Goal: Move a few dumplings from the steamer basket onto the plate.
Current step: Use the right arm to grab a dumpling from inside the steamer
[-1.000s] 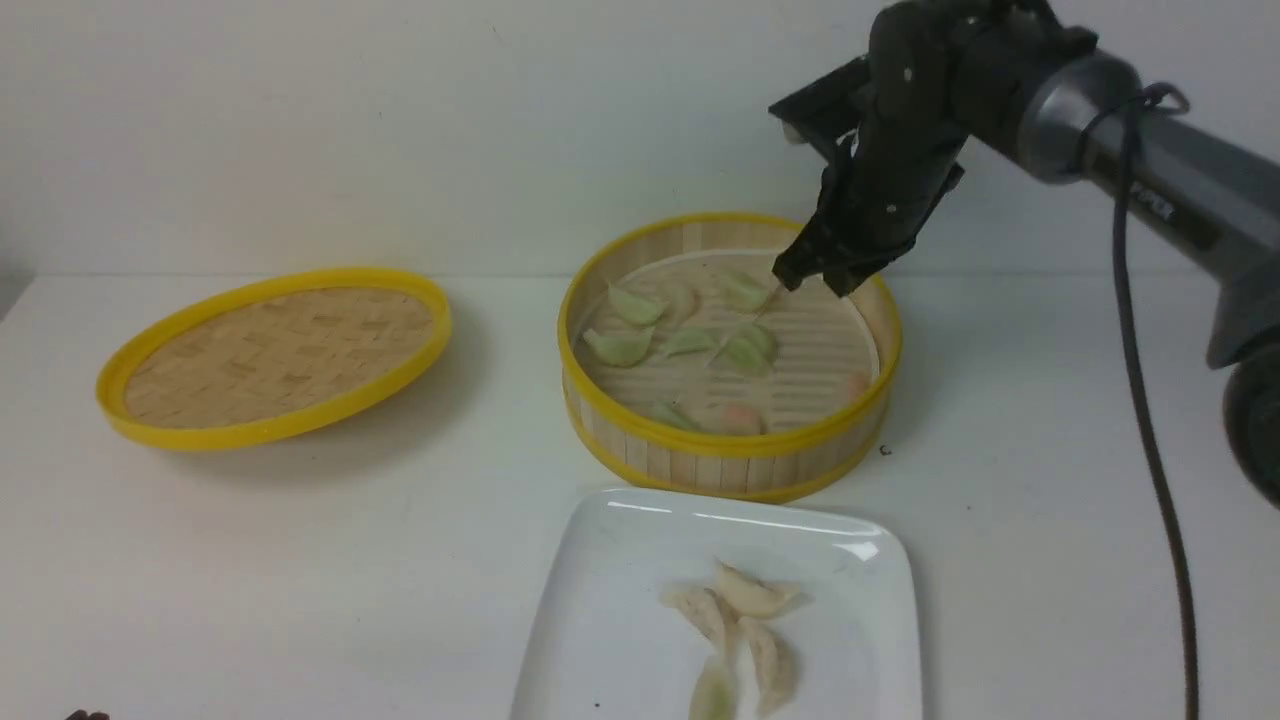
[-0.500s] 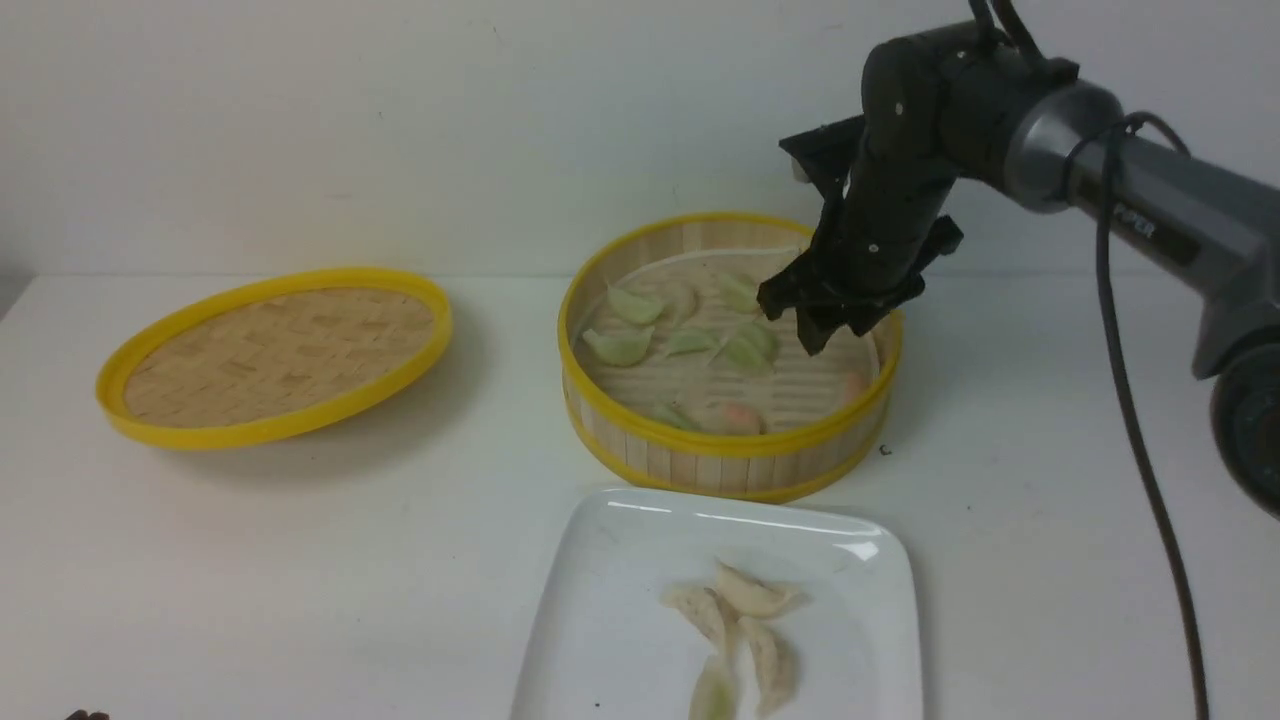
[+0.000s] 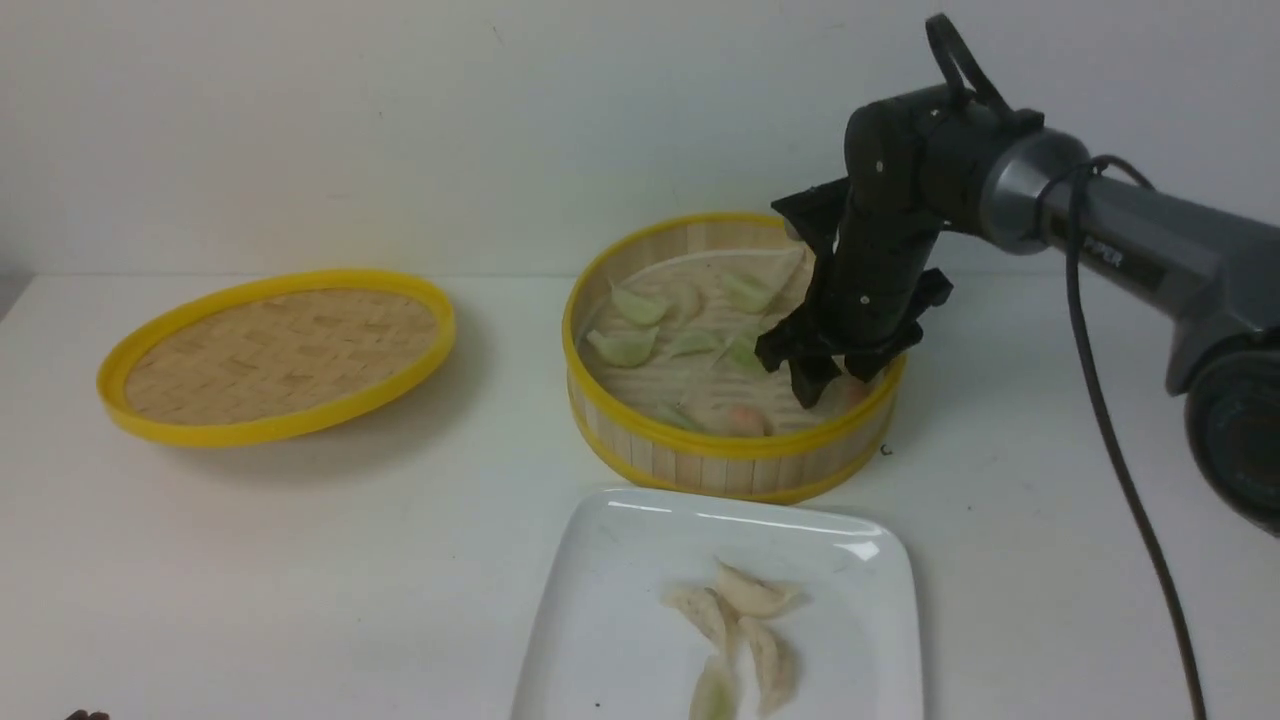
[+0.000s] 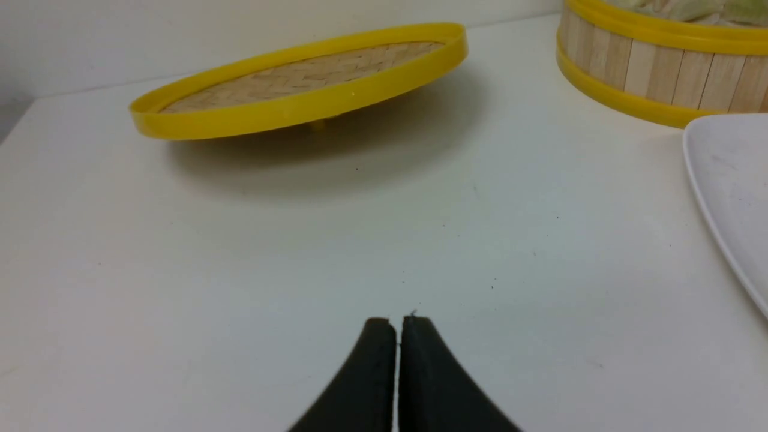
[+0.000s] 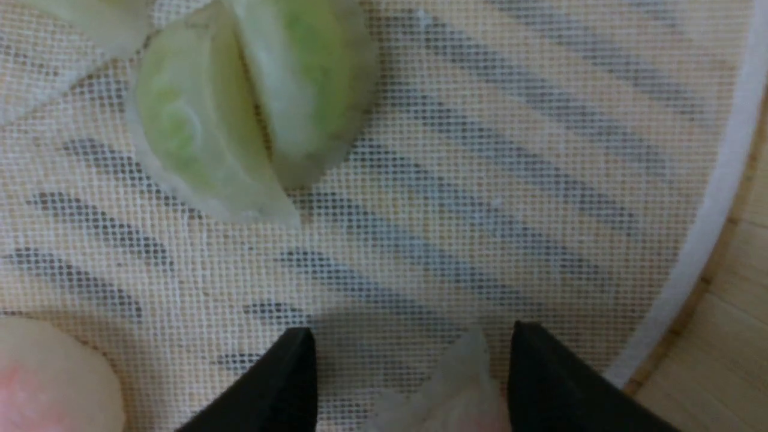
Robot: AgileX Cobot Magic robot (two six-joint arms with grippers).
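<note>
The steamer basket (image 3: 700, 462) stands mid-table with several pale green dumplings (image 3: 625, 347) and a pinkish one (image 3: 735, 418) on its liner. My right gripper (image 3: 815, 385) reaches down inside the basket's near right part, open. In the right wrist view its jaws (image 5: 411, 336) straddle a pale pinkish dumpling (image 5: 456, 390) that lies close to one finger, with a gap on the other side. Two green dumplings (image 5: 198, 144) lie further off. The white plate (image 3: 620, 600) in front holds several dumplings (image 3: 745, 595). My left gripper (image 4: 399, 321) is shut and empty, low over the bare table.
The flat woven lid (image 3: 280, 350) with its yellow rim lies tilted at the left, also seen as the lid (image 4: 300, 78) ahead of my left gripper. The basket wall (image 5: 744, 312) and the liner's white edge (image 5: 708, 198) are close beside my right fingers.
My right gripper has dropped from above the basket's far rim down into its near right part, and its jaws have gone from shut to open. Nothing else moved.
</note>
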